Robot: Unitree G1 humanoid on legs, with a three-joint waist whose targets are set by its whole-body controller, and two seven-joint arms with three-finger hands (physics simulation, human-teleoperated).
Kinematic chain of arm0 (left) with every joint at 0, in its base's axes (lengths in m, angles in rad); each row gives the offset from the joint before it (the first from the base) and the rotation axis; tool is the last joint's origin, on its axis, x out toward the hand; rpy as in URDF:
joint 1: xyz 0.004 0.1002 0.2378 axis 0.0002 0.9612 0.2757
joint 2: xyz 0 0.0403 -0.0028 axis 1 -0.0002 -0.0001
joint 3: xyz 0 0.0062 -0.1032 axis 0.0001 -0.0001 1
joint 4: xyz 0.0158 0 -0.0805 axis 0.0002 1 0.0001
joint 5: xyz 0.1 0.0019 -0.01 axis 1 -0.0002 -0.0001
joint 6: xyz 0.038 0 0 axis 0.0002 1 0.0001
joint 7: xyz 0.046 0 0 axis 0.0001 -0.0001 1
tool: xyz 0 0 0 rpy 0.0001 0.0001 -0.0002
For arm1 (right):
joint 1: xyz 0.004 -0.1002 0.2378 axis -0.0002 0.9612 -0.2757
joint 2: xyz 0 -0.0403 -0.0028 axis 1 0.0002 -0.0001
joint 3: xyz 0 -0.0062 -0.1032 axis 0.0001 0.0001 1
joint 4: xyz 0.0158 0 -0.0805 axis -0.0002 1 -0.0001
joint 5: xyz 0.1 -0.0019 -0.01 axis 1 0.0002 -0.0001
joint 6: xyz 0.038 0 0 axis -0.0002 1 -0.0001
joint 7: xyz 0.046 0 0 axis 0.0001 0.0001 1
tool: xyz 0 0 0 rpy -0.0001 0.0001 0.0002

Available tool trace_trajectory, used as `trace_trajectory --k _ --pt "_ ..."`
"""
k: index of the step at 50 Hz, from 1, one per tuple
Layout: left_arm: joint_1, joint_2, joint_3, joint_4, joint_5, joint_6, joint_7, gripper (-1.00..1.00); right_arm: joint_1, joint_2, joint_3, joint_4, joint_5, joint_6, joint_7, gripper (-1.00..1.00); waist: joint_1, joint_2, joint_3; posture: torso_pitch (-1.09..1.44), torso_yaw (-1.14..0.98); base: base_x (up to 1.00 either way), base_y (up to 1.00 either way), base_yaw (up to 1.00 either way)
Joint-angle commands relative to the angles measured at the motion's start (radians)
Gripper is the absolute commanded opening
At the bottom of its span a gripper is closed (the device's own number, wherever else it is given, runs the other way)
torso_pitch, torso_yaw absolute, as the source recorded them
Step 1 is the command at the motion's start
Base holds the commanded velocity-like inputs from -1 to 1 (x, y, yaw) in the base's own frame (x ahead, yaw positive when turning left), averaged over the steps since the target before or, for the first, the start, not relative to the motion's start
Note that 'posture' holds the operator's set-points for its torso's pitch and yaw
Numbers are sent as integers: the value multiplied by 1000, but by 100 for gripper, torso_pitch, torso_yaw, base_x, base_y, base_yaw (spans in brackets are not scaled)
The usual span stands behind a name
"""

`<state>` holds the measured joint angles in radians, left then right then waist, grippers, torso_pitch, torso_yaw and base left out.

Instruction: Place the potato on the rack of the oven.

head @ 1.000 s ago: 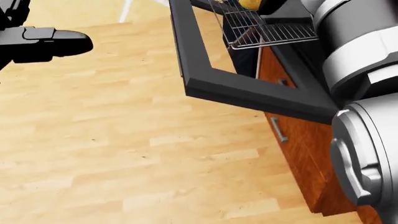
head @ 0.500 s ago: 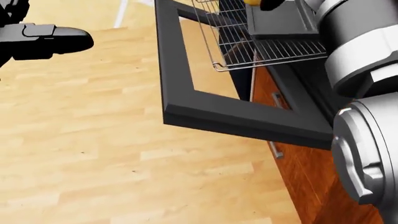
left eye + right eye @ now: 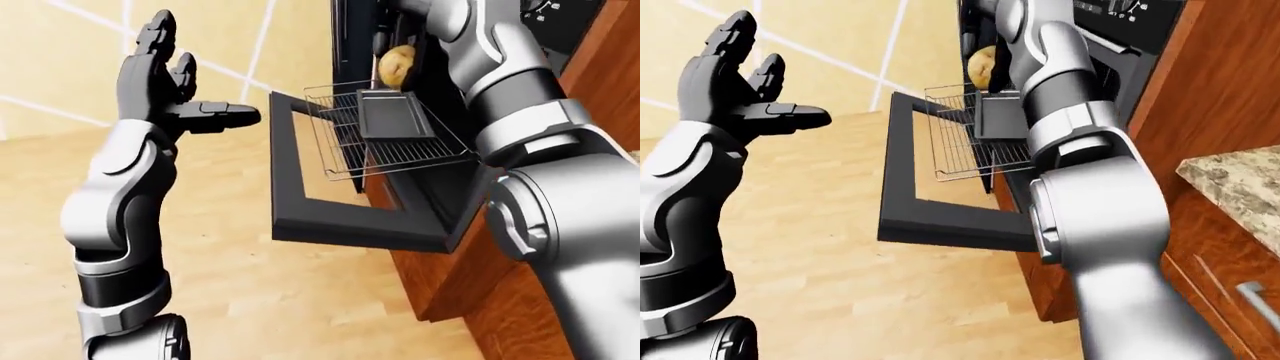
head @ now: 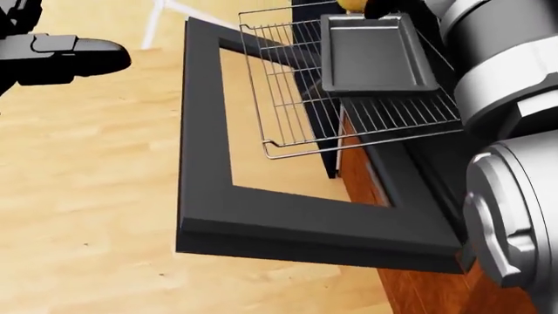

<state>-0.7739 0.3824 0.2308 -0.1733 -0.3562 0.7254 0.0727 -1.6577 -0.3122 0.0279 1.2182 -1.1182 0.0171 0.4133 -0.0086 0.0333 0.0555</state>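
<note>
Our right arm reaches into the open oven, carrying the potato above the far end of a dark baking tray that sits on the pulled-out wire rack. The right hand is barely visible behind the potato, so we cannot tell how its fingers sit. The head view shows only a yellow sliver of the potato at its top edge, but lays the rack and the lowered oven door out plainly. Our left hand is raised over the wooden floor, fingers spread and empty. Only the right-eye view shows a stone countertop.
</note>
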Motion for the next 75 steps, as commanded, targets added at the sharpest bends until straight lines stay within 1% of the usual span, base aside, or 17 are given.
trace_trajectory --k 1,5,6,8,14,17,19,24,28,32,38,39,54,57,60,61,75 --pt "-30 16 15 -19 1 -29 2 100 -46 -1 -4 -40 4 -9 -24 -100 3 -1 -27 0 0 35 -6 0" --pt "-25 15 14 -18 1 -36 3 100 -45 1 -5 -41 7 -9 -23 -100 -10 77 -52 0 0 31 -3 0" --pt "-24 15 13 -17 1 -39 2 100 -44 2 -5 -41 8 -8 -23 -100 -10 51 -53 0 0 20 0 0" --pt "-26 15 13 -17 0 -36 4 100 -40 4 -2 -51 8 -9 -9 -100 -12 79 -18 0 0 6 0 0" --pt "-29 15 12 -17 -1 -33 6 100 -48 0 0 -44 0 -16 -20 -100 -15 20 8 0 0 0 0 0" --pt "-30 15 11 -15 0 -34 6 100 -47 0 1 -44 -2 -16 -19 -100 -7 -54 -8 0 0 0 0 0" --pt "-29 14 10 -15 0 -35 6 100 -49 -2 1 -44 -4 -17 -21 -100 0 -26 -14 0 0 0 0 0" --pt "-33 15 11 -20 -1 -28 7 100 -46 -5 0 -43 -8 -16 -29 -100 -3 -31 -14 0 0 0 0 0" --pt "-30 15 11 -22 -1 -28 6 100 -43 -3 0 -45 -9 -17 -29 -100 -6 17 3 0 0 0 0 0" --pt "-28 16 13 -21 -1 -30 5 100 -44 -4 -2 -41 -9 -18 -35 -100 -12 5 -29 0 0 0 0 0" --pt "-26 17 14 -23 -2 -31 6 100 -49 -3 0 -38 -12 -16 -36 -100 -5 0 -31 0 0 1 0 0" --pt "-27 17 15 -22 -3 -30 5 100 -50 -3 -1 -37 -12 -16 -36 -100 -2 6 -52 0 0 5 0 0" --pt "-30 23 19 -30 -11 -20 9 100 -51 -4 -3 -37 -12 -17 -36 -100 17 -33 -22 0 0 4 0 0" --pt "-28 25 21 -32 -13 -20 10 100 -64 -5 -2 -35 -12 -16 -30 -100 6 -20 -4 0 0 3 0 0" --pt "-30 27 24 -34 -17 -18 11 100 -68 -3 -2 -35 -13 -16 -29 -100 -3 25 7 0 0 3 0 0" --pt "-29 27 24 -36 -19 -16 12 100 -70 -2 -3 -35 -11 -15 -28 -100 -11 5 4 0 0 2 0 0" --pt "-31 27 19 -37 -20 -16 15 100 -72 -10 -3 -42 -13 -15 -24 -100 -8 -4 -22 0 0 3 0 0"
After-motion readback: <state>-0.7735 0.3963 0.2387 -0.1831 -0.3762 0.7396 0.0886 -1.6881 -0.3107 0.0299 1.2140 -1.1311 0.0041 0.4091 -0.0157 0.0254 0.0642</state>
